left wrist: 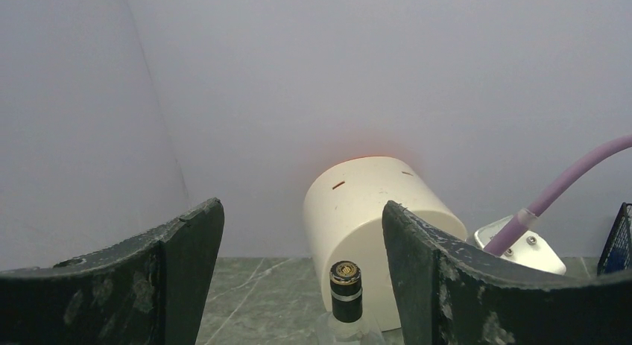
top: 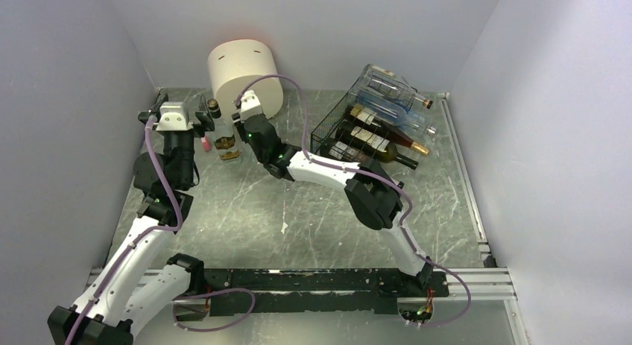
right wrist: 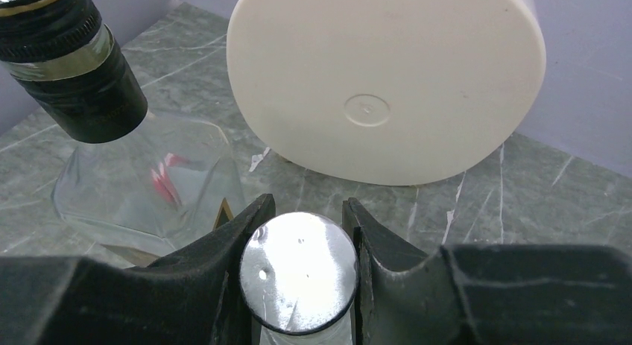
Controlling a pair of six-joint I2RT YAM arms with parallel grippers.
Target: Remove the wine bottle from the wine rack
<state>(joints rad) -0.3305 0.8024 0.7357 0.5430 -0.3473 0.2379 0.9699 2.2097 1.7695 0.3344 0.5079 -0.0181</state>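
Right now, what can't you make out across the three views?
- Right wrist: right gripper is shut on a silver cap; the bottom edge cuts off whatever is below it.
- Left wrist: the black-necked bottle shows little but its neck; the bottom edge cuts its body.
- Top external: bottles cover the wine rack; lower rows hidden, labels too small.

The middle of the grey marbled table (top: 298,226) lies open. At back left an upright clear glass bottle with a black cap (right wrist: 141,177) stands beside the right pincer (right wrist: 307,203), whose gap a round silver cap (right wrist: 299,270) fills; a cream cylinder (right wrist: 387,84) blocks behind. The right forearm (top: 320,168) passes near the black wire-mesh wine rack (top: 326,133).
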